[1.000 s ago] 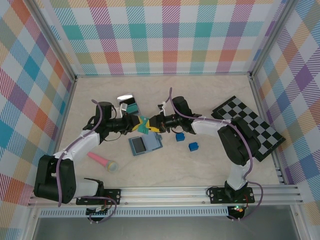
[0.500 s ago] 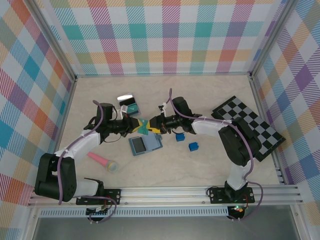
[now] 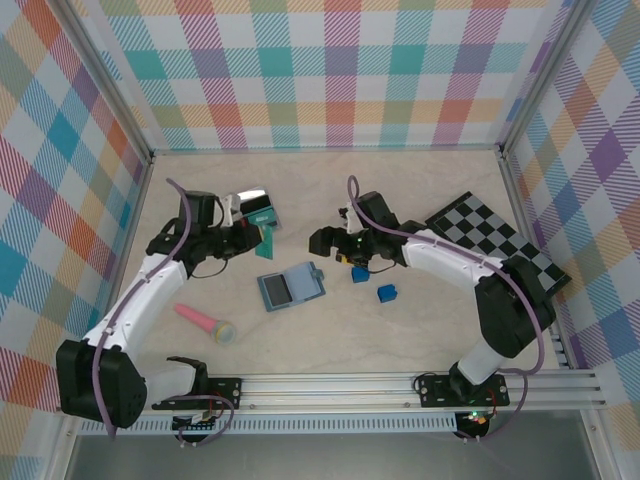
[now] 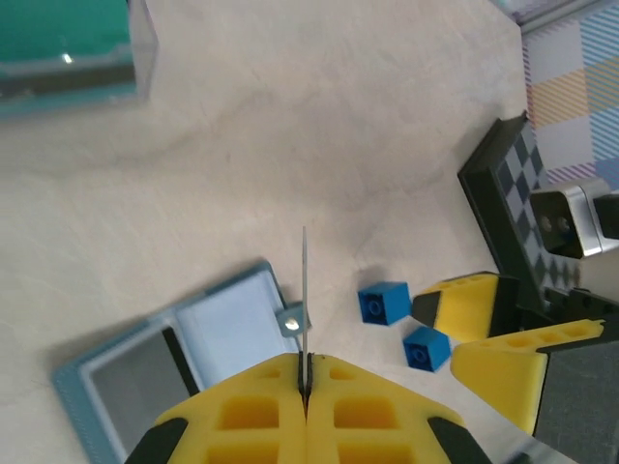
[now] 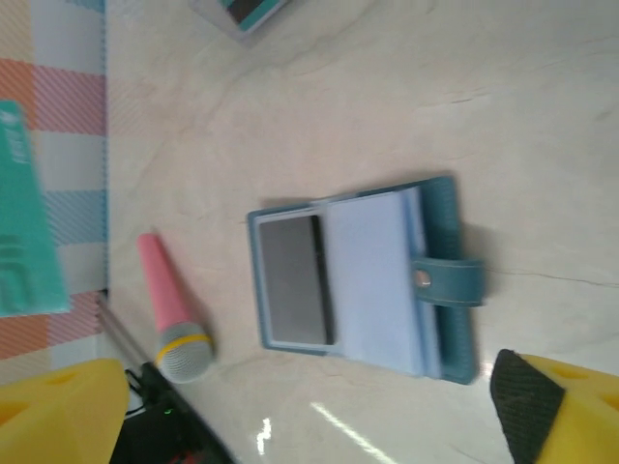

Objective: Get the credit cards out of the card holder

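The slate-blue card holder lies open and flat on the table, its strap to the right. My left gripper is shut on a teal-green credit card, seen edge-on in the left wrist view and held above the table, left of the holder. That card also shows at the left edge of the right wrist view. More cards lie behind it on the table. My right gripper stands open with nothing between its fingers.
Two bright blue cubes sit right of the holder, under the right arm. A pink toy microphone lies at the front left. A black-and-grey checkerboard rests at the right wall.
The two grippers were together over the middle at the teal card. Now the left gripper has drawn back left with the card, and the right gripper has let go and pulled right.
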### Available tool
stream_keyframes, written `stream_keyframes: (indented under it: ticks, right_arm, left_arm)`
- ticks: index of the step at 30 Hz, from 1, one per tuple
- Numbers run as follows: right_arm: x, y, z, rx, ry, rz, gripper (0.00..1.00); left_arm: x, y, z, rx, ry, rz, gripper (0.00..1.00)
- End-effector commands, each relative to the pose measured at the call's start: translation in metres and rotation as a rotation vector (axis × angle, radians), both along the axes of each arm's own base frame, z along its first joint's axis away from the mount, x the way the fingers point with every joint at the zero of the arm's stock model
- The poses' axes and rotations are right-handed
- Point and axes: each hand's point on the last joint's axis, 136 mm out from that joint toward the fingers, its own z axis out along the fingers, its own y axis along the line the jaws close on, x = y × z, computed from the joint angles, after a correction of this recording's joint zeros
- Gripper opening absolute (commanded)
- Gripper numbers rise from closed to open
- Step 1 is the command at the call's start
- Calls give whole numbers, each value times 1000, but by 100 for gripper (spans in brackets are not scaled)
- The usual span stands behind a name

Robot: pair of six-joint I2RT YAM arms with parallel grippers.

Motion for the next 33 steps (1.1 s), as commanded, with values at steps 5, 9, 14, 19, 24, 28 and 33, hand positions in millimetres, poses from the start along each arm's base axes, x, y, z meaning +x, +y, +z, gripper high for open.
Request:
stream_keyframes:
  ticks: [5, 9, 14, 19, 24, 28, 33]
  right_arm:
    - [6, -44, 4, -120, -106, -33, 100]
    - [5, -55, 5, -130, -127, -61, 100]
    - [6, -59, 3, -140, -135, -69, 100]
    - [5, -62, -2, -155, -106, -78, 100]
    - [-3, -64, -8, -156, -70, -79, 100]
    - [-8, -66, -5, -149, -61, -81, 100]
    - [-11, -67, 2, -140, -73, -74, 100]
  left_arm:
    - [22, 16, 36, 199, -240, -38, 0]
    - [43, 15, 47, 288, -331, -89, 0]
    - [69, 14, 39, 439, -432, -201, 0]
    - [87, 9, 20, 602, -460, -407, 0]
    - [108, 7, -1, 729, -441, -639, 0]
    - [111, 12, -25, 793, -402, -782, 0]
    - [115, 18, -52, 839, -362, -897, 0]
